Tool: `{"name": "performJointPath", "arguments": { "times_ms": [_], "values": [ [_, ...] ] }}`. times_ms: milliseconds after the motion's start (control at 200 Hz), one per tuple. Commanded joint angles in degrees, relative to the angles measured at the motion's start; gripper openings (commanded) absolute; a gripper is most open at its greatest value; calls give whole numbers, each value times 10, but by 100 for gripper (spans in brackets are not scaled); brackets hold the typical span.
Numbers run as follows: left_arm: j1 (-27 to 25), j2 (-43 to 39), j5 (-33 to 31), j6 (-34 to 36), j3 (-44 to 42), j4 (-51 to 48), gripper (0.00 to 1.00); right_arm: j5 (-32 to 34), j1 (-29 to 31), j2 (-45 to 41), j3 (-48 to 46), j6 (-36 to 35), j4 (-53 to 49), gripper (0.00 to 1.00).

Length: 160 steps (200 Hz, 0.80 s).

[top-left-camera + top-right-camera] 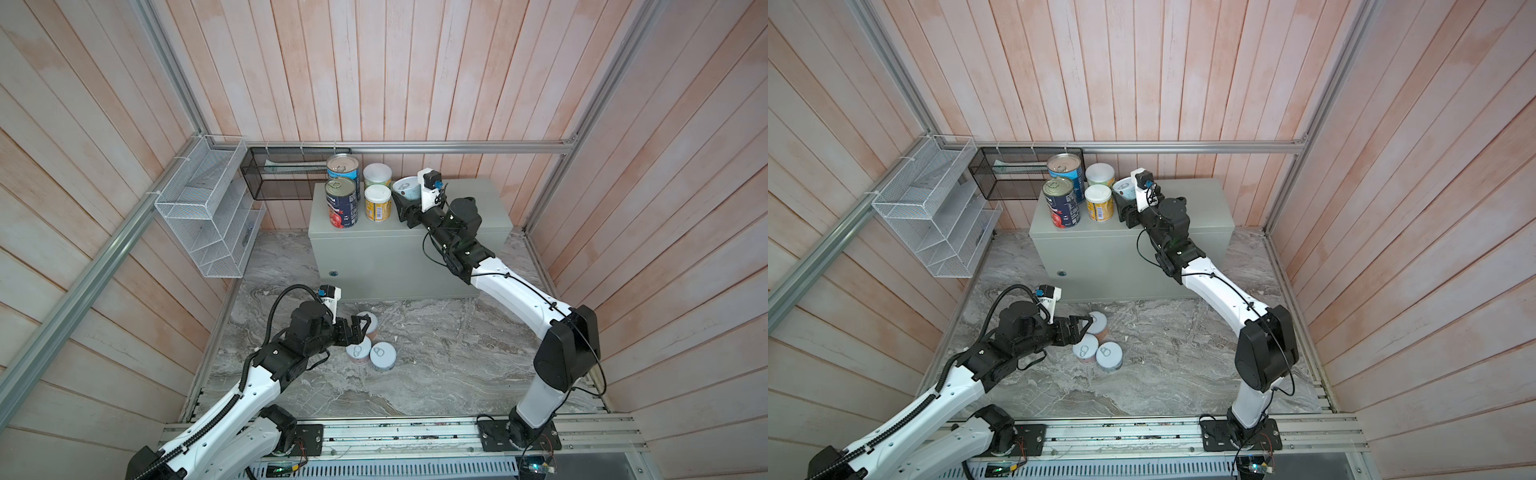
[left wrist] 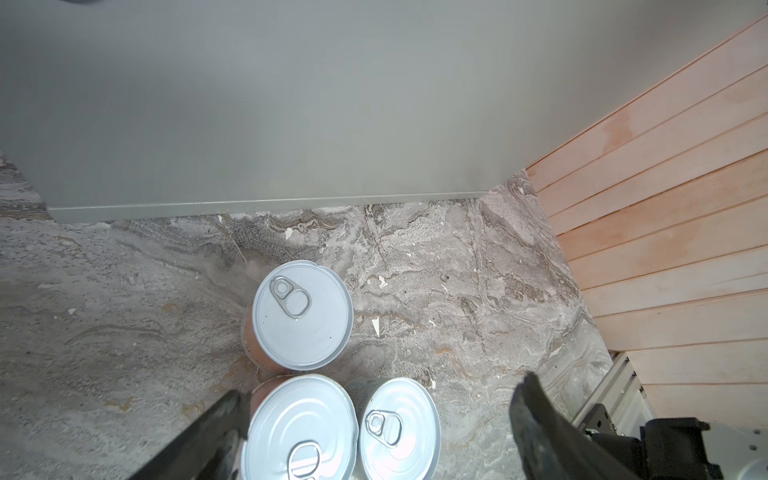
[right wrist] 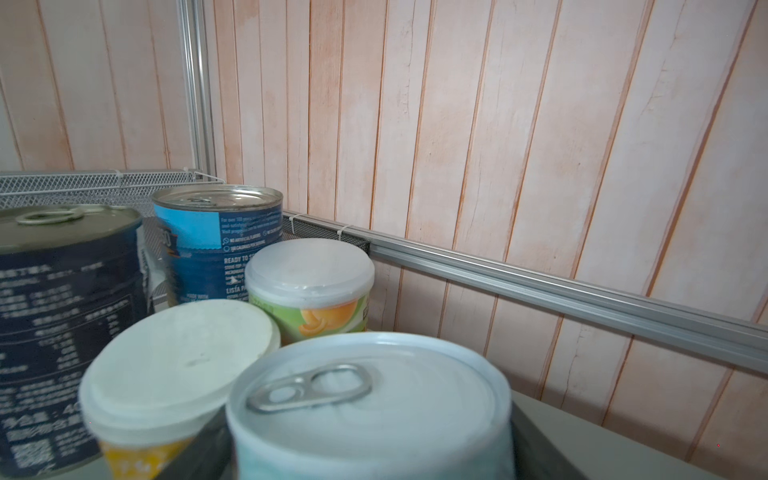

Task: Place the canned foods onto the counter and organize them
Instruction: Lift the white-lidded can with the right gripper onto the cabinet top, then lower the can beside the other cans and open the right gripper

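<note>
In front of the table (image 1: 469, 199), three short pull-tab cans (image 2: 302, 316) are clustered on the marble floor (image 1: 436, 353). The left pincer (image 1: 362, 329) is held spread wide above them, gripping nothing. Only one can should be straddled. The one nearest the table is judged easiest, as its far side is free.

On the table top, a fourth pull-tab can (image 3: 374, 407) is clasped by the right pincer (image 1: 404, 198), just beside the yellow white-lidded can (image 1: 378, 203). It should be lowered straight and freed only once seated flat, so that the neighbour is not nudged. The navy can (image 1: 340, 203) and light-blue can (image 1: 343, 168) stand further along the table.

The spacing of the floor cans is shown by the left wrist view but partly hidden under the pincer in both top views. The bare stretch of table is shown in the top views and partly in the right wrist view. Whether the held can's base rests on the table cannot be told.
</note>
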Motion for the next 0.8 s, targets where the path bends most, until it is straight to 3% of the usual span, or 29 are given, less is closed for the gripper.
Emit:
{"name": "performJointPath", "arguments": {
  "times_ms": [0, 495, 725, 795],
  "values": [
    [1, -6, -11, 9, -2, -9, 100, 21, -9, 21, 49, 10, 59, 56],
    [2, 8, -15, 9, 9, -17, 100, 43, -19, 125, 168, 1, 17, 59],
    [1, 26, -6, 9, 16, -14, 100, 36, -36, 123, 163, 33, 8, 82],
    [1, 30, -1, 11, 16, -9, 100, 39, -42, 107, 143, 43, 13, 94]
  ]
}}
